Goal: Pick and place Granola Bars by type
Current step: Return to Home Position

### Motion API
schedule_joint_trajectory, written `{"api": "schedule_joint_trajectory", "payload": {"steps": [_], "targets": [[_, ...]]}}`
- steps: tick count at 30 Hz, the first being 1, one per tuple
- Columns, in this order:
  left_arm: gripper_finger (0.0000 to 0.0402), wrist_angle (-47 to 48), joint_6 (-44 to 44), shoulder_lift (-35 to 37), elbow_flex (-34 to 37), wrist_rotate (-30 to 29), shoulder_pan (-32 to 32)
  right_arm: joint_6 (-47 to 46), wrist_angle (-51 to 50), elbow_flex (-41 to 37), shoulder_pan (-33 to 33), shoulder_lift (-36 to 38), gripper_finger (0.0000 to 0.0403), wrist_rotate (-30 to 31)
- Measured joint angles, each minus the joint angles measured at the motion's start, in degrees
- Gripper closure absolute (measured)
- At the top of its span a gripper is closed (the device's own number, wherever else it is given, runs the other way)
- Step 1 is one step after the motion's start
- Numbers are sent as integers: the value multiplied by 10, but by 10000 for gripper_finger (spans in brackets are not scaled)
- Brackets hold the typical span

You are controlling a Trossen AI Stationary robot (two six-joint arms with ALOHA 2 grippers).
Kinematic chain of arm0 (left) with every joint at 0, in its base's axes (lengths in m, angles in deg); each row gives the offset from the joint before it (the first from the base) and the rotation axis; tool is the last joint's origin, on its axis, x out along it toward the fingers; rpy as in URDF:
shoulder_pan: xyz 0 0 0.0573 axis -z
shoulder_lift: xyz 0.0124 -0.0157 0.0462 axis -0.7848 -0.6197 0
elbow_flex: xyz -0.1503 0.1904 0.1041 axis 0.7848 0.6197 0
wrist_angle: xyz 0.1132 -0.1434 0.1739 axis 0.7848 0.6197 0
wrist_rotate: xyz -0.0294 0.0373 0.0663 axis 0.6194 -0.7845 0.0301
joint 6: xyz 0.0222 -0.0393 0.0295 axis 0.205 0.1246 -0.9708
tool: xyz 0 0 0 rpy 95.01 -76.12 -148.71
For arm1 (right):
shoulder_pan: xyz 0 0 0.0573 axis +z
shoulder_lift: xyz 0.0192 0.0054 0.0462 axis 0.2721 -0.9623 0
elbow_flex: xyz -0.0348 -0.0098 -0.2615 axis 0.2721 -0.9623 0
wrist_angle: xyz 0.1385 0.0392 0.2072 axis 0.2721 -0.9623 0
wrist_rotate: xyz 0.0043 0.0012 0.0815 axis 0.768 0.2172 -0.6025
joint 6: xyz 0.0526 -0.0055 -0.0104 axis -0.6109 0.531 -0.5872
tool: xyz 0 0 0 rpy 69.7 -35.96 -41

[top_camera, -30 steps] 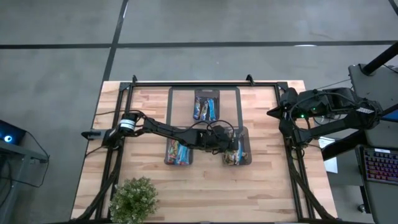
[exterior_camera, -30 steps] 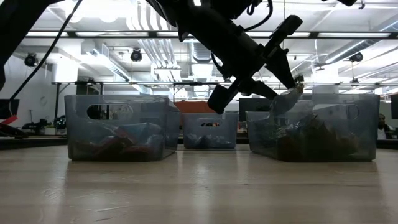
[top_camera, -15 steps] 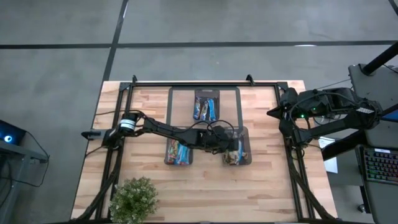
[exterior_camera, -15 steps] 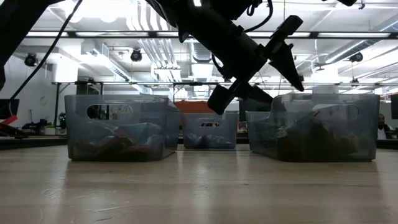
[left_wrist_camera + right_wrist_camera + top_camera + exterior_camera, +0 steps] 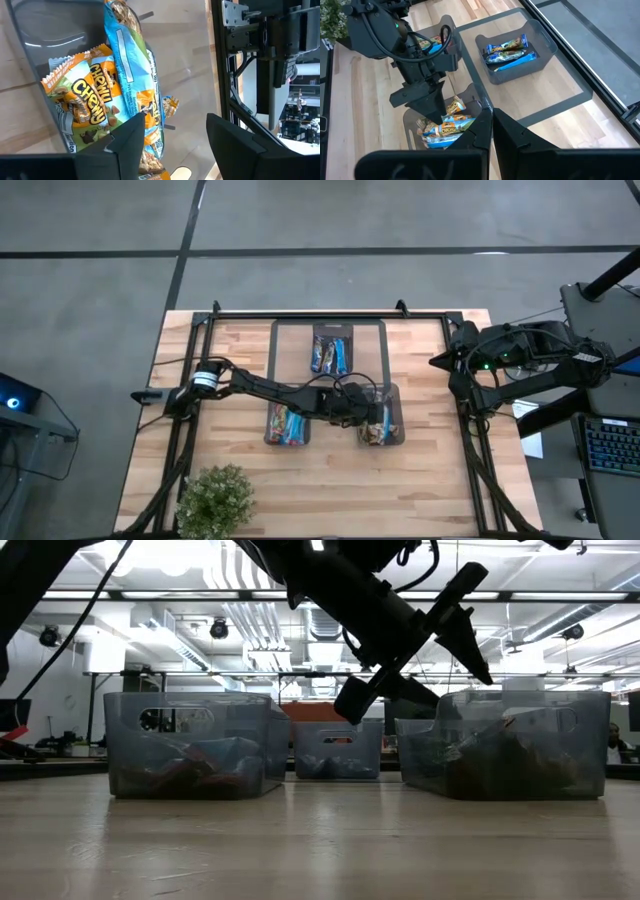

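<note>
Three clear bins hold granola bars. The far bin (image 5: 330, 332) has blue bars (image 5: 510, 52). The near left bin (image 5: 270, 430) has red-and-blue bars (image 5: 287, 423). The near right bin (image 5: 395, 395) has brownish-gold bars (image 5: 90, 100) and a light-blue-wrapped one (image 5: 127, 65), lying loose on its floor. My left gripper (image 5: 176, 120) hangs open just above the near right bin (image 5: 520, 750), fingers empty, slanting down toward it (image 5: 460, 690). My right gripper (image 5: 491, 112) is shut and empty, parked at the table's right edge (image 5: 440, 362).
A potted plant (image 5: 215, 498) stands at the table's near left corner. A grey outline frame (image 5: 385, 340) is marked on the wood around the far bin. Black rails run along the left, right and far edges. Bare wood lies near the near edge, right of the plant.
A wrapper that showed at my left gripper's fingertips over the near right bin's rim a second ago has dropped out of sight into that bin. The left arm has stayed over the bin almost unmoved.
</note>
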Motion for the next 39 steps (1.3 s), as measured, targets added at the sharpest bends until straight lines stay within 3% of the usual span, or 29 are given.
{"api": "schedule_joint_trajectory", "payload": {"steps": [8, 17, 24, 33, 39], "targets": [[223, -9, -13, 0, 0, 0, 1, 1, 0, 0, 0, 0, 394, 0], [338, -17, -92, 2, -71, -1, 9, 1, 0, 0, 0, 0, 394, 0], [396, -13, -177, 3, -122, -2, 11, 0, 0, 0, 0, 0, 394, 0], [401, -11, -292, 4, -163, 21, 13, 0, 0, 0, 0, 0, 394, 1], [401, 23, -356, 5, -197, 103, 12, -1, 0, 0, 0, -1, 394, 0]]}}
